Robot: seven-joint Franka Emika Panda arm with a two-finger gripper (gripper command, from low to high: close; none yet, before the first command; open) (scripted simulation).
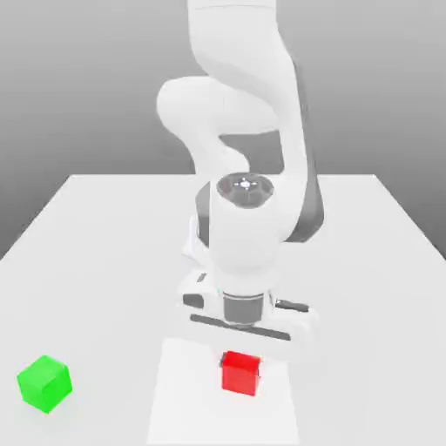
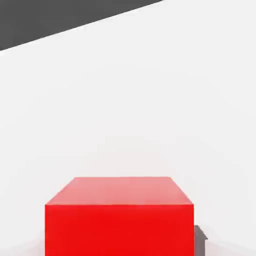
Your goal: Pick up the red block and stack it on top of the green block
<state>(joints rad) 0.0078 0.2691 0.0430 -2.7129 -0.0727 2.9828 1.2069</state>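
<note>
The red block (image 1: 239, 373) rests on the white table, low in the exterior view and a little to its right. My gripper (image 1: 240, 366) has come straight down over it, with the white hand directly above. In the hand view the red block (image 2: 119, 220) looms large, and one dark finger (image 2: 201, 241) lies flush against its side. The jaws look shut on the block, which still sits on the table. The green block (image 1: 44, 382) sits alone on the table, far toward the exterior view's left.
The white table (image 1: 104, 261) stretches wide around both blocks, with its far edge against a grey backdrop. The arm's white body (image 1: 248, 131) rises behind the hand. Open surface lies between the red and green blocks.
</note>
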